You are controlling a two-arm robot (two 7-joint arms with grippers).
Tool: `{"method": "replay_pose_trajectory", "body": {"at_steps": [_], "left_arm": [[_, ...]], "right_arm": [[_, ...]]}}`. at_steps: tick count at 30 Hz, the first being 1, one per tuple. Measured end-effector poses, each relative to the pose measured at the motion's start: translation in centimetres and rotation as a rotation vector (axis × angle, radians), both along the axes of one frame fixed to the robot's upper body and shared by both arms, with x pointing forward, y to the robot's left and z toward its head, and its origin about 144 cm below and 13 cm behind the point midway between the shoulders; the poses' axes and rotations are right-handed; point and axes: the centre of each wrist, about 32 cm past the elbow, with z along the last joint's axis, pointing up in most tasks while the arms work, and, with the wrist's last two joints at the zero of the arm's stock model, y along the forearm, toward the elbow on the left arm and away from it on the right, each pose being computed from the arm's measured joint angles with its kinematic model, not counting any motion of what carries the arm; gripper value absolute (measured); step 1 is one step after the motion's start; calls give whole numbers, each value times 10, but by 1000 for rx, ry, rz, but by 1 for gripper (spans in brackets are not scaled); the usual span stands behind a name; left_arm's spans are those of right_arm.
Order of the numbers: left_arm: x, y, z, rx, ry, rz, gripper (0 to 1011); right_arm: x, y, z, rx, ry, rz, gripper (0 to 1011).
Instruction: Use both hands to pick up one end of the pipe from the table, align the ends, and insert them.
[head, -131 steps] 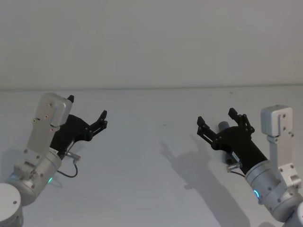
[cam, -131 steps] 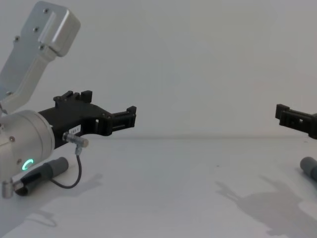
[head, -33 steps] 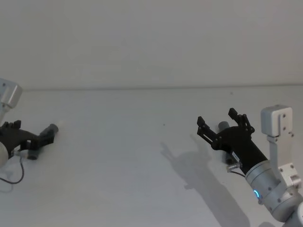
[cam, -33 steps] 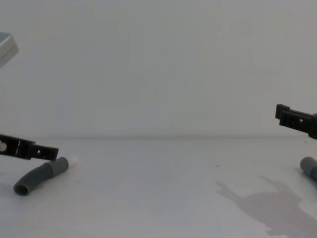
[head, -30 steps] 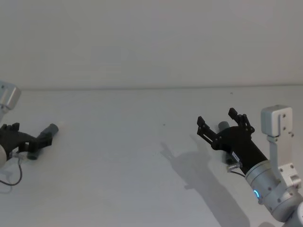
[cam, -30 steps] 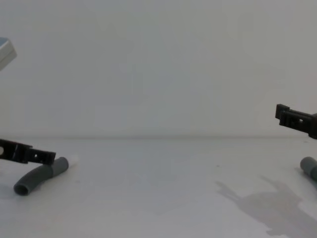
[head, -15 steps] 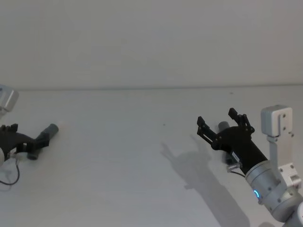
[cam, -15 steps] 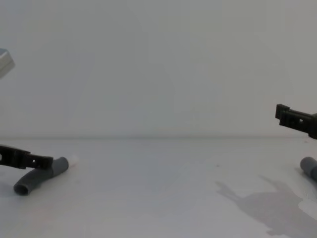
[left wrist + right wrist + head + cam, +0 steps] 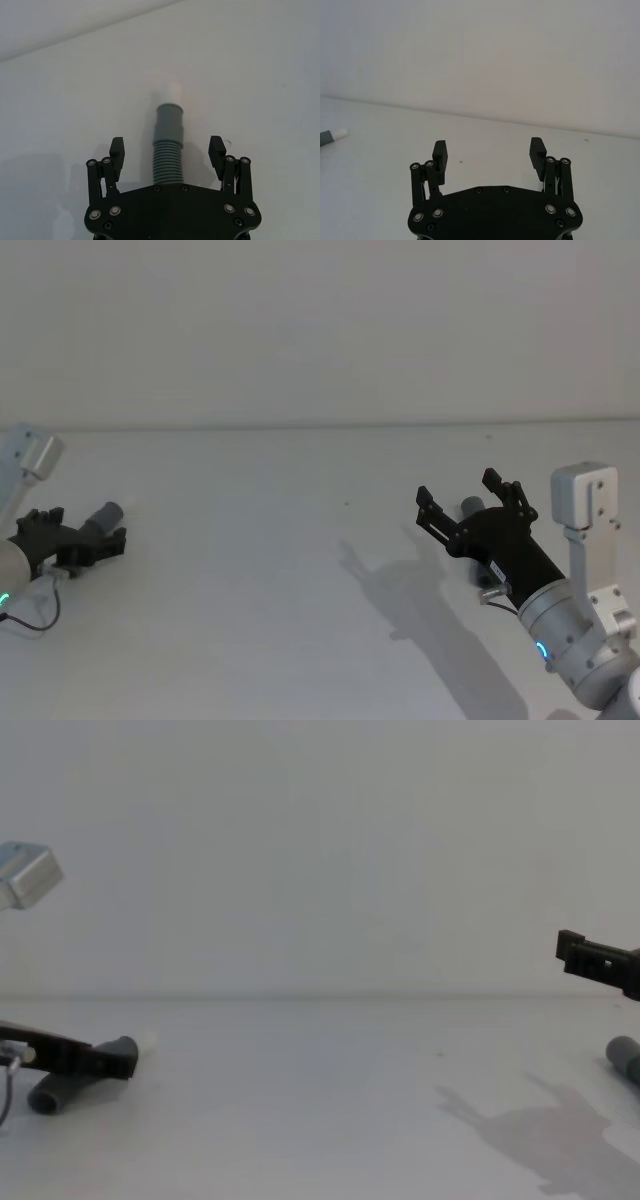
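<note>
Risking a skewed grab: if the left gripper (image 9: pixel 167 149) is closing on the soft ribs rather than the cuff, the left hose piece (image 9: pixel 169 122) could be twisting, leaving its white tip (image 9: pixel 173 92) pointing off line. Hose is lying on the table (image 9: pixel 300 590) far left, between the wide-open jaws, not touching them. Right gripper (image 9: pixel 457 488) is hovering wide open at right, right hose piece (image 9: pixel 625 1055) lying below it.

The right tool (image 9: pixel 457 487) hides most of one pipe (image 9: pixel 471 506).
</note>
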Motion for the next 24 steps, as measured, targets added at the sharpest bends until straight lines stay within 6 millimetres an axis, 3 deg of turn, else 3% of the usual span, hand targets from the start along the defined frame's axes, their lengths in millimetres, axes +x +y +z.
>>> {"method": "replay_pose_trajectory", "body": {"at_steps": [24], "left_arm": [[12,-7,-4,-27,72,-23,1002]], "right_arm": [[0,0,0,0,0,0,1002]]}}
